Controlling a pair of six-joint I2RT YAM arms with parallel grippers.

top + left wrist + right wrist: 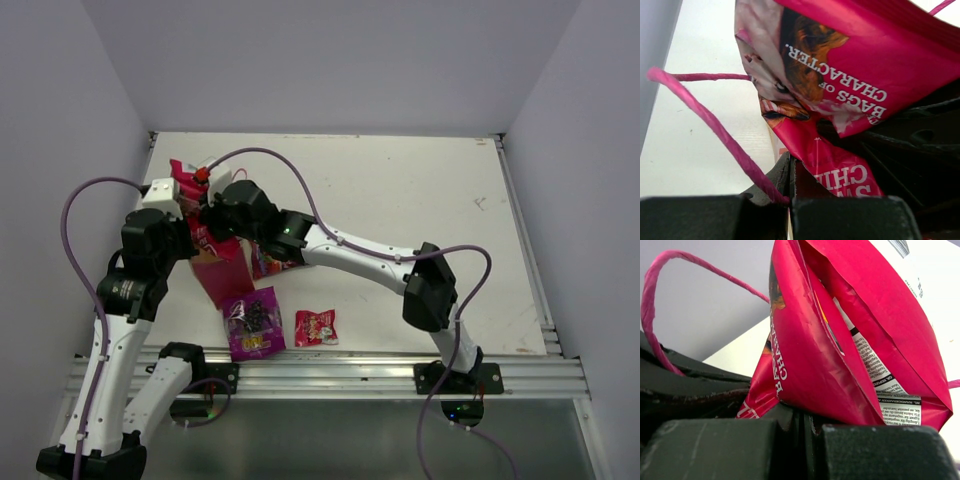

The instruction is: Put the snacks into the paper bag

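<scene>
The pink-red pouch point(875, 55) carries white capitals, upside down in the left wrist view: "BAGS OF CHARACTER". Just below that line, cut-off letters "SW" and "CHIL". In the right wrist view the pouch's white back panel point(885, 385) bears fine print too small to read

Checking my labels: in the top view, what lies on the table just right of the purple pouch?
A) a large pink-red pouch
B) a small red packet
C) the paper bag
B: the small red packet lies flat just beside the purple pouch.
</scene>
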